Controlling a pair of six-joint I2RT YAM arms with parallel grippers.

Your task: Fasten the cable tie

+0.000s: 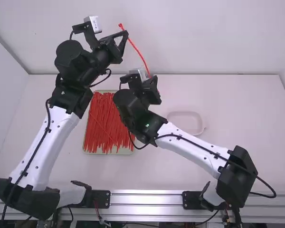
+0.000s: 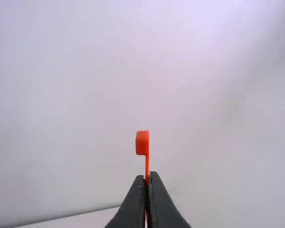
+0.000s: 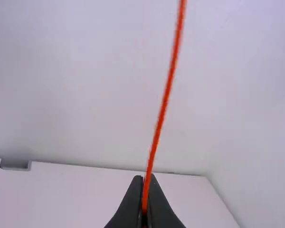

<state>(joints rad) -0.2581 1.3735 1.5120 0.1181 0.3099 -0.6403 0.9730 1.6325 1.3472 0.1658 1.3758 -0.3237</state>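
1. The white worktop (image 1: 237,104) is closed in by a plain white back wall (image 1: 204,33) and by a white side wall (image 1: 4,85) to the left of the tray.
2. The tray (image 1: 109,153) lies flat on the worktop, heaped with loose red ties (image 1: 104,123) that run lengthwise towards the back wall.
3. A pale oval ring (image 1: 184,112) lies on the worktop to the right of the tray, well apart from it.
4. A metal rail (image 1: 147,194) runs along the worktop's near edge, on the camera side of the tray, and carries both arm bases.
5. One red cable tie (image 1: 137,51) is held in the air above the tray's far end, slanting in front of the back wall.
6. The left tool (image 1: 125,35) is raised high over the tray's far edge. It is pinched together on the cable tie (image 2: 146,161) just below its square head, as the left tool (image 2: 146,178) shows in its wrist view.
7. The right tool (image 1: 154,78) is lower, over the tray's far right corner. It is clamped on the other end of the cable tie (image 3: 164,104), with the right tool (image 3: 143,179) closed tight round the strap.
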